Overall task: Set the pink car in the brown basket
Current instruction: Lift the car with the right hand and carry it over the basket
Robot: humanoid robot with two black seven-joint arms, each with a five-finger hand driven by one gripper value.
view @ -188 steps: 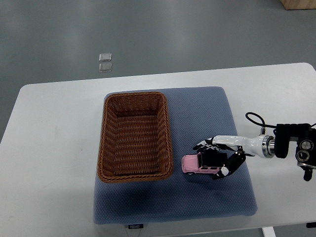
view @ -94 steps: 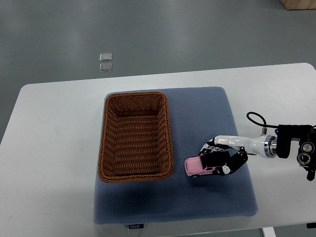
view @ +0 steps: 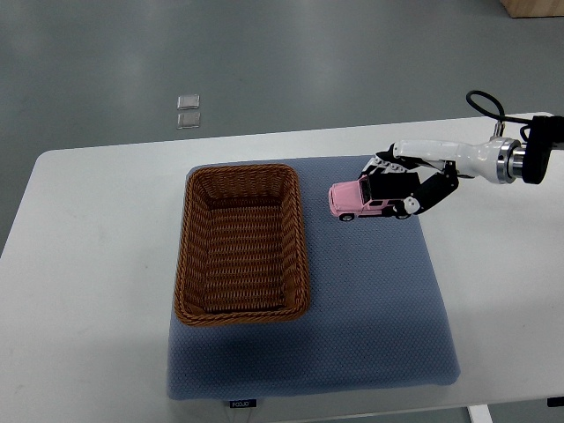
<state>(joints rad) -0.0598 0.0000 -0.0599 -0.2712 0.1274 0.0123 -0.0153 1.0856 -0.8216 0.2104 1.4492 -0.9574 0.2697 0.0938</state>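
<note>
Right hand (view: 398, 187) has raised pink car (view: 357, 201).

White worktop (view: 97, 264), frame centre; blue-grey padded mat (view: 370, 308) on it. Two small clear squares (view: 187, 112) on grey floor (view: 308, 62), upper left.

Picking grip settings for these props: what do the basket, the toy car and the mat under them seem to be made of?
Brown basket: woven wicker or rattan by its ribbed weave, matte. Pink car, held in the right hand: smooth and slightly glossy, plastic or painted metal; I cannot tell which. Blue-grey mat: dotted textile surface, probably fabric over padding.
</note>
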